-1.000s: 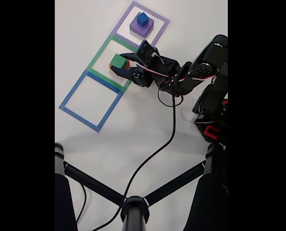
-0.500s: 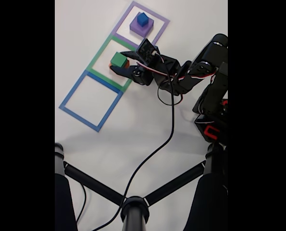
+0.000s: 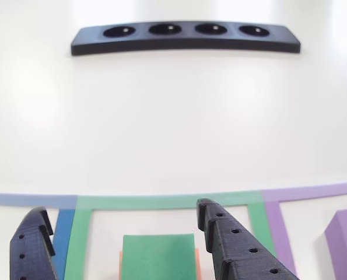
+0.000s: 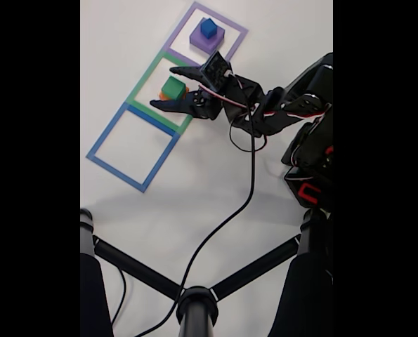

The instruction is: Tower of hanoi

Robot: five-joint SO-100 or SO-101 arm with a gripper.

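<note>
In the fixed view a green cube [image 4: 172, 88] sits on an orange cube [image 4: 164, 95] inside the green square outline [image 4: 140, 83]. My gripper [image 4: 162, 87] is open, one finger on each side of this stack and not touching it. The other view has the green cube [image 3: 158, 256] low between the two black fingers [image 3: 234, 245], with a sliver of the orange cube [image 3: 197, 259] at its edge. A dark blue cube [image 4: 208, 28] rests on the purple cube [image 4: 206, 42] in the purple square outline [image 4: 238, 34]. The purple cube [image 3: 345, 245] shows at the right edge.
The blue square outline [image 4: 100, 142] lies beside the green one with nothing in it. A black strip with round holes [image 3: 185, 36] lies farther out on the white table. A black stand [image 4: 194, 302] and a cable [image 4: 247, 196] cross the near side.
The fingers, close around the green cube before, have spread wide apart. The green cube stays on the orange one.
</note>
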